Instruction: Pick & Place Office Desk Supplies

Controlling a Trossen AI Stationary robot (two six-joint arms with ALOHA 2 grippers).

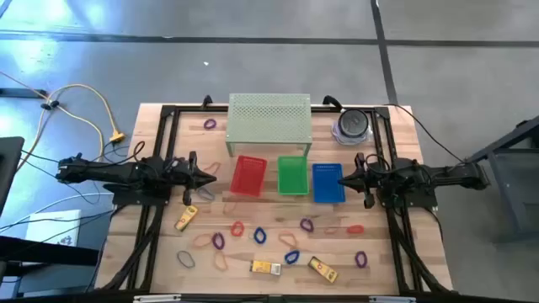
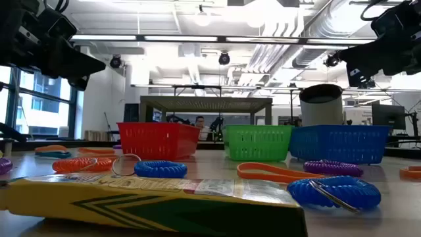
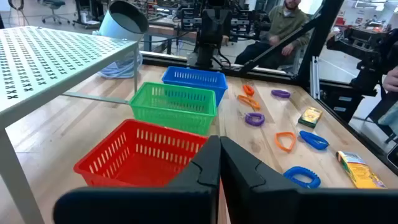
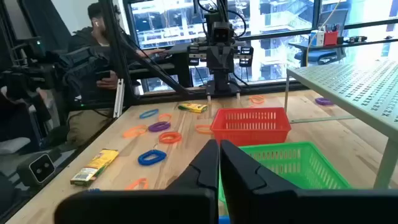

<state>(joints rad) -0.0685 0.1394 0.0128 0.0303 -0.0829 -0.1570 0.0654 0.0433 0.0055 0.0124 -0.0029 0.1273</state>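
Low view: yellow box [image 2: 151, 201] blurred, cut off at bottom — print unreadable.

Both arms are matte black throughout, built of blocky jointed segments on dark bases. The left gripper [image 1: 210, 177] and the right gripper [image 1: 343, 178] each end in two slim, tapering black fingers [image 3: 245, 171] with flat, angular faces, mounted on a wide black crossbar. Thin black cables trail from the rear of each arm off the bench edges.
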